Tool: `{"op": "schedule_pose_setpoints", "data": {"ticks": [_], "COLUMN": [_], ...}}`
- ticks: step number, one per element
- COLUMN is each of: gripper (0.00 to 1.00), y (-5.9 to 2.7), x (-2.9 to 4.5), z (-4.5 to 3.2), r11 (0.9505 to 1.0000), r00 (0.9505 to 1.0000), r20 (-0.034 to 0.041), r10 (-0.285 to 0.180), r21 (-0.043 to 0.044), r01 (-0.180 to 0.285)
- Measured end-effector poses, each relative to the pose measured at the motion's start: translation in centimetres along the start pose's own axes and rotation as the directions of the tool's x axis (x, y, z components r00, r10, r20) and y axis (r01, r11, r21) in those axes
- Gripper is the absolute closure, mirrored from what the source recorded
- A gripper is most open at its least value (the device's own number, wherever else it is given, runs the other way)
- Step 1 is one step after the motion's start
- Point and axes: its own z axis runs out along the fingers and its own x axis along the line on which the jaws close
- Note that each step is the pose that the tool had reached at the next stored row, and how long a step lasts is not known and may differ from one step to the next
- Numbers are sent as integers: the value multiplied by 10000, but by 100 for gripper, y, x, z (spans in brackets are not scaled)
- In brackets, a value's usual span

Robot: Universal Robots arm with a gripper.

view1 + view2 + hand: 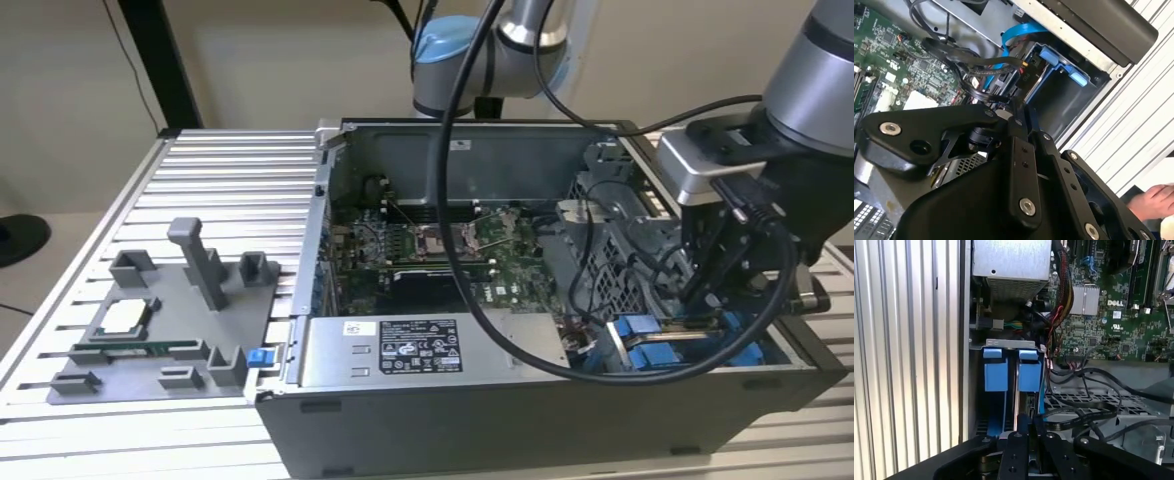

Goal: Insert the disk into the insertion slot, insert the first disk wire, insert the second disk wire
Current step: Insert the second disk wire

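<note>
The disk [1017, 390] stands edge-on in its bright blue frame [995, 375], down in the insertion slot [694, 352] at the case's front corner on the exterior view's right. In the exterior view the blue frame [663, 334] shows just below my gripper [701, 300], which reaches down into the case directly over it. In the first wrist view my gripper [1029, 437] sits right at the disk's near edge. Black wires [1079, 412] run from the drive cage up to the gripper tip [1006, 110]. Whether one of them is gripped is hidden by the gripper body.
The grey power-supply box [414, 345] lies beside the slot, the green motherboard [441, 250] beyond it. A blue flat cable [1019, 32] curves above the bay. A grey fixture [160, 320] sits on the ribbed table at the exterior view's left. A person's hand [1154, 200] rests near the case.
</note>
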Motion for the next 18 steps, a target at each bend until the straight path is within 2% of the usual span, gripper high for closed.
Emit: {"op": "schedule_pose_setpoints", "data": {"ticks": [6,10,18], "gripper": [100,100,100], "y": [6,9,13], "x": [-2,-2,-2], "z": [63,92,127], "r11": [10000,10000,9999], "r00": [10000,10000,9998], "r20": [66,99,182], "r10": [2,3,3], "r21": [75,93,170], "r01": [-3,-4,-6]}}
